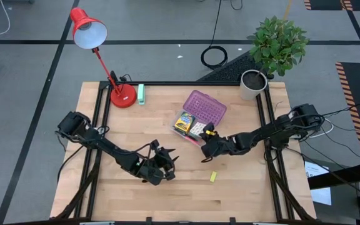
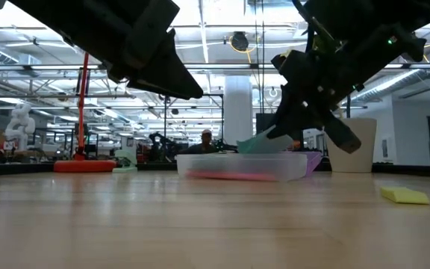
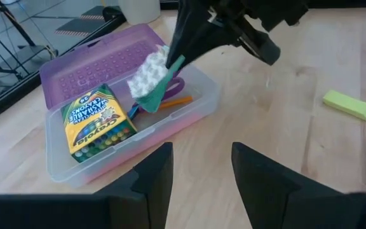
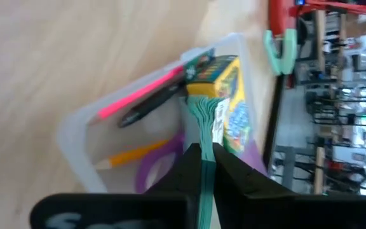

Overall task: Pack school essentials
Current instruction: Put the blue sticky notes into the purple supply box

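Risk I see: right tool [image 3: 170,54], clamped on the patterned pack [image 3: 150,76] above the clear case [image 3: 196,117], could drop it onto the rim; left tool [image 3: 199,175] waits open.

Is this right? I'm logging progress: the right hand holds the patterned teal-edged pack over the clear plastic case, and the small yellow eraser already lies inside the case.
Not quite. The right hand does hold the patterned teal-edged pack over the clear plastic case, but the small yellow eraser is not inside. The high view shows it on the wooden table, apart from the case.
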### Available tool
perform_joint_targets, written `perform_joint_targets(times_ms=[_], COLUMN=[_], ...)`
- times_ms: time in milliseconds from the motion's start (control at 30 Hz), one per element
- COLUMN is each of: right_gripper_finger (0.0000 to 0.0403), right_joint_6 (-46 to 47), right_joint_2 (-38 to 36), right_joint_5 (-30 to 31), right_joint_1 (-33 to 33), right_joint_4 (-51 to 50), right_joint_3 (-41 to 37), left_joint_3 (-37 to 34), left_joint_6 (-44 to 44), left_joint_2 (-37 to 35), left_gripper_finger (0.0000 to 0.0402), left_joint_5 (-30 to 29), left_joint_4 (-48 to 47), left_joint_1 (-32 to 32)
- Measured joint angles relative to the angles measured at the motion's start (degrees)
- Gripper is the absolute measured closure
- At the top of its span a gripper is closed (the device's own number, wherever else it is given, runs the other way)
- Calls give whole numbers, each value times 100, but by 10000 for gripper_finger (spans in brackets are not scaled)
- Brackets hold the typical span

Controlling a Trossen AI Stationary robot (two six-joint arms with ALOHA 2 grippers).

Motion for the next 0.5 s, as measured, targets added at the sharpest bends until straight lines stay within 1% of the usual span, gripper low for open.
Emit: perform_joint_targets(times_ms=[67, 300, 400, 500], right_gripper_finger=[378, 349, 322, 283], right_joint_6=[49, 387, 524, 687], right_joint_2=[0, -1, -2, -2], right_joint_5=[-153, -175, -182, -184], right_joint_1=[-31, -35, -35, -35], right_joint_4=[-81, -370, -370, -369], right_joint_3=[0, 0, 0, 0], left_joint_3=[0, 0, 0, 0], left_joint_6=[0, -4, -7, -7], left_joint_2=[0, 0, 0, 0], left_gripper_finger=[238, 238, 238, 238], left_joint_5=[0, 2, 4, 4], left_joint_4=[0, 0, 0, 0], left_joint_1=[0, 0, 0, 0])
